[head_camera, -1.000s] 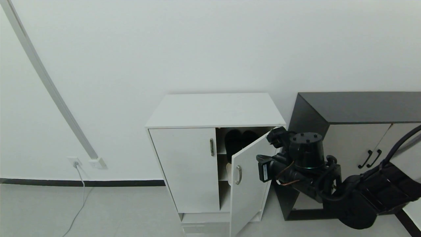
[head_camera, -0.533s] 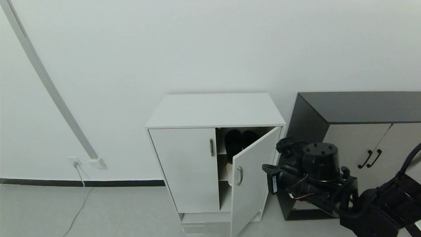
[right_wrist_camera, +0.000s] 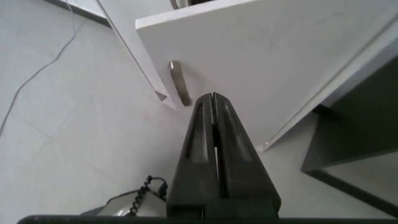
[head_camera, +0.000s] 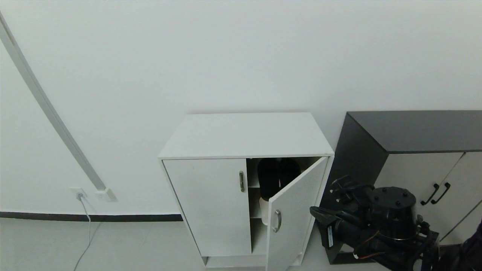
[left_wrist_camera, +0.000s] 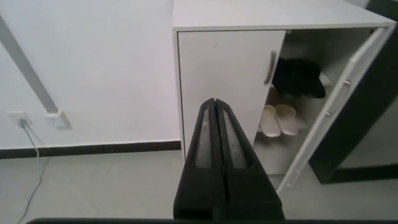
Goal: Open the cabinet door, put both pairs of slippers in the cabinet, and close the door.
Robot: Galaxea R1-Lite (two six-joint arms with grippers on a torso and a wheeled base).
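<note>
White cabinet door [head_camera: 297,210] stands half open; inside, black slippers [head_camera: 276,176] sit above cream slippers [left_wrist_camera: 278,119]. Left gripper [left_wrist_camera: 215,101] and right gripper [right_wrist_camera: 214,98] both have their fingers pressed together.

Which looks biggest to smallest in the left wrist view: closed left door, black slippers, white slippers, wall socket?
1. closed left door
2. black slippers
3. white slippers, only slightly smaller, so these two are close
4. wall socket

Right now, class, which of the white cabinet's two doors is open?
The right door, swung outward and showing black slippers inside; the left door sits flush and shut.
</note>
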